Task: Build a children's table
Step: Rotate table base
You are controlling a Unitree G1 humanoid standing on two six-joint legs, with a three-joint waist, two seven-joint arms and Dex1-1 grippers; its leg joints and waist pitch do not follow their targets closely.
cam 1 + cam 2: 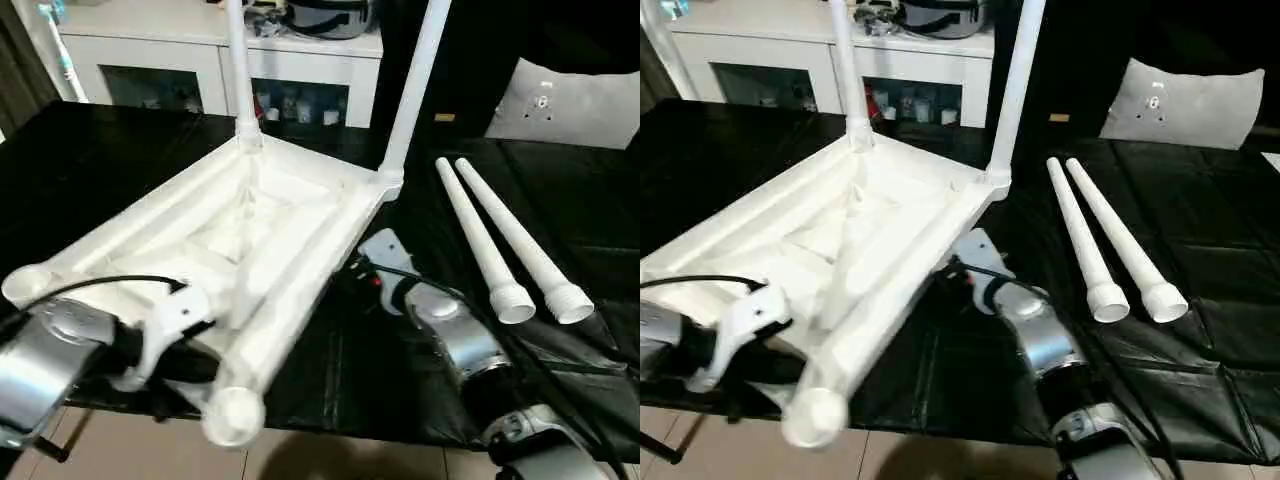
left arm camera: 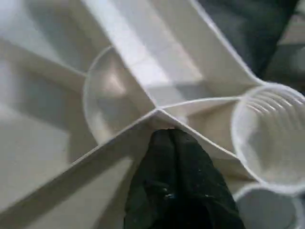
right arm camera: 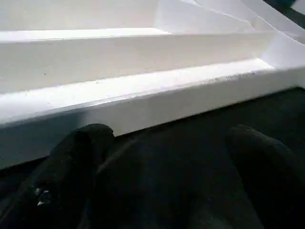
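Black-covered bench (image 1: 560, 200); both hands at the table top (image 1: 250, 240): left hand (image 2: 174, 157) clenched, right hand (image 3: 167, 157) spread.

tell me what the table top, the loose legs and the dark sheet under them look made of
Table top: moulded white plastic, matt, with thin ribs and round sockets.
Loose legs: the same white plastic, seemingly hollow tubes with ridged flared ends.
Sheet: black, creased and glossy, probably plastic film or vinyl.

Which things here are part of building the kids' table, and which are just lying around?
Job: table top; two fitted legs; two loose legs.
Lying about: cabinet; pillow; black cover.
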